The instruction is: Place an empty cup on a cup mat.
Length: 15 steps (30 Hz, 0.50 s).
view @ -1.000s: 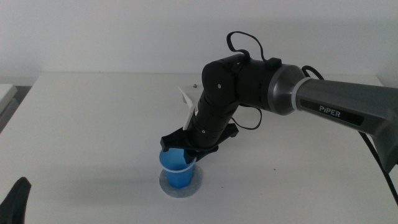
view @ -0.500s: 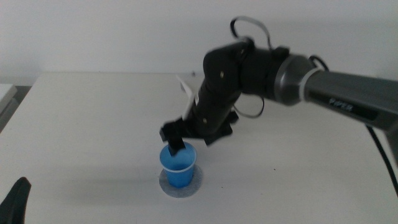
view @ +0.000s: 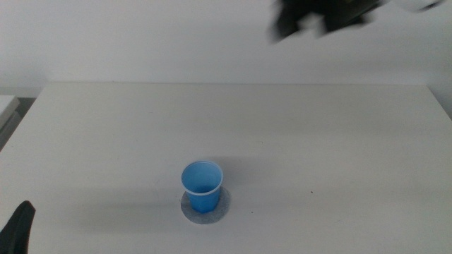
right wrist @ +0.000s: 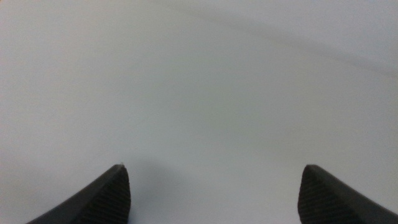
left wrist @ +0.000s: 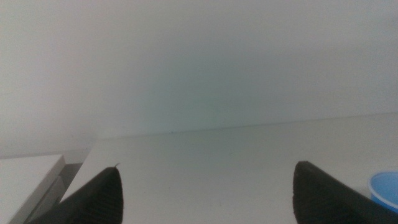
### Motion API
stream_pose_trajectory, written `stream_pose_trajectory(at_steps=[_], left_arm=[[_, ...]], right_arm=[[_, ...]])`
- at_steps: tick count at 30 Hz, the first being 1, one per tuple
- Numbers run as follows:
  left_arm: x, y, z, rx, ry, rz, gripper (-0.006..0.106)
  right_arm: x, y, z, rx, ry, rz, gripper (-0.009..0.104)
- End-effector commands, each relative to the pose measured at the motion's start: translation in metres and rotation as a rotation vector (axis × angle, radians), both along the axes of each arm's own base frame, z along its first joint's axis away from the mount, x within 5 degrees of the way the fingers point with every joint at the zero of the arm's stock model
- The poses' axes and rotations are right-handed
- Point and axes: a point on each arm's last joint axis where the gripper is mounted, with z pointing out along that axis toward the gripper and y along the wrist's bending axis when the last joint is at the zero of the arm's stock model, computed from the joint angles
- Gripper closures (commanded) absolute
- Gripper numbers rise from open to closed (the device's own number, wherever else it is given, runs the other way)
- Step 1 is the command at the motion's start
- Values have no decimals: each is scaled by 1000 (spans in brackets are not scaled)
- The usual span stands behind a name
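On one cup mat (view: 220,211) stands one cup (view: 202,185), both end effectors released.

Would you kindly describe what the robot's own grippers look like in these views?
Both grippers have two dark, near-black jaws that taper to rounded tips. The right gripper shows a fine ribbed texture on its jaws; the left gripper looks similar but blurrier. In the middle view the right one is only a dark blur at the top edge. No cables or markings are visible.
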Motion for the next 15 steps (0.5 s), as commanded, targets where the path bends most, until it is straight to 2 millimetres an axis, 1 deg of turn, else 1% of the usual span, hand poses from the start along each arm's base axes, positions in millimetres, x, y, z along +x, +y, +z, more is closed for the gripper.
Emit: stream_pose_trajectory(at_steps=[1, 3, 5, 6, 7, 9, 12, 13, 15], left_arm=[[0, 0, 1, -6, -9, -2, 7], [0, 0, 1, -6, -9, -2, 7], [0, 0, 1, -6, -9, -2, 7], [0, 0, 1, -6, -9, -2, 7], [0, 0, 1, -6, -9, -2, 7], [0, 0, 1, -6, -9, -2, 7], [0, 0, 1, -6, -9, -2, 7], [0, 0, 1, -6, -9, -2, 7], [0, 0, 1, -6, -9, -2, 7]], right_arm=[[-6, -48, 27, -2, -69, -105, 2], [-14, -86, 40, 18, -100, -194, 2], [-23, -122, 48, 14, -143, -285, 2], [-30, -139, 50, 9, -175, -338, 2], [-39, -152, 49, 10, -195, -378, 2], [-57, -180, 45, 9, -240, -477, 2], [-86, -205, 32, -6, -287, -569, 2], [-93, -209, 28, -9, -309, -586, 2], [-111, -208, 15, -20, -368, -586, 2]])
